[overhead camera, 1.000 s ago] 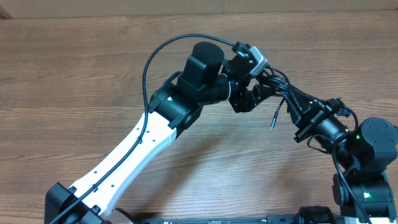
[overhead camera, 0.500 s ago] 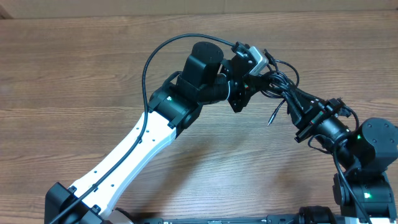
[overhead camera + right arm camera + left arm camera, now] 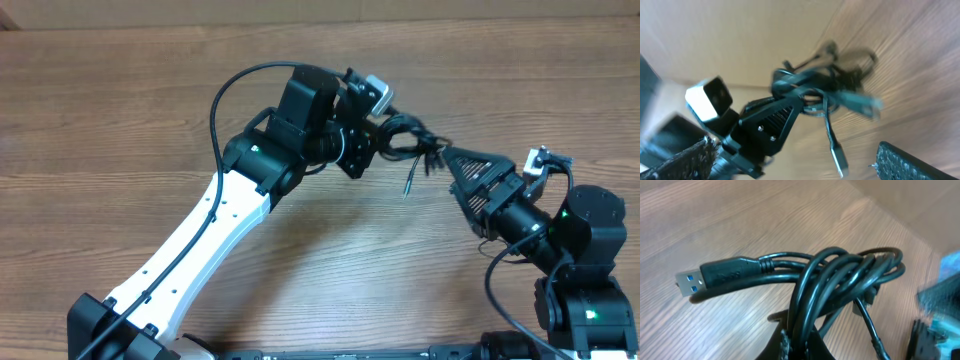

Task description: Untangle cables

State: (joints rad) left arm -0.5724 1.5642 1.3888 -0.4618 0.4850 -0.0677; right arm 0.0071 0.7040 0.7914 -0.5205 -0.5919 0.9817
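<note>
Overhead, the left gripper (image 3: 383, 138) is clenched on the cables (image 3: 410, 141), a small knot of black loops held above the table (image 3: 120, 120) near the middle. One loose end (image 3: 409, 183) hangs from it toward 6 o'clock. The right gripper (image 3: 462, 170) sits close by without touching, and the cables lie at about 10 o'clock from its tip. The knot's long axis runs roughly 9 to 3 o'clock, so its free side faces the right arm, which is the nearer free hand for the next pull. In the left wrist view, the cables (image 3: 840, 280) rise out of the left gripper (image 3: 797, 332) at 6 o'clock and fan into several overlapping loops toward 2 o'clock. A single strand ends in a USB plug (image 3: 692, 282) that points to 9 o'clock, clear of the loops. In the right wrist view, the right gripper (image 3: 800, 157) is released, its two pads wide apart at 7 and 5 o'clock with nothing between them. The cables (image 3: 825, 90) hang ahead at about 12 o'clock, pinched by the left gripper (image 3: 790, 107), which enters from 8 o'clock. One plug end (image 3: 840, 161) dangles down between the open pads, nearest to them, and looks like the strand this hand could most easily take. The picture is blurred, so I cannot tell which loops cross over which.
</note>
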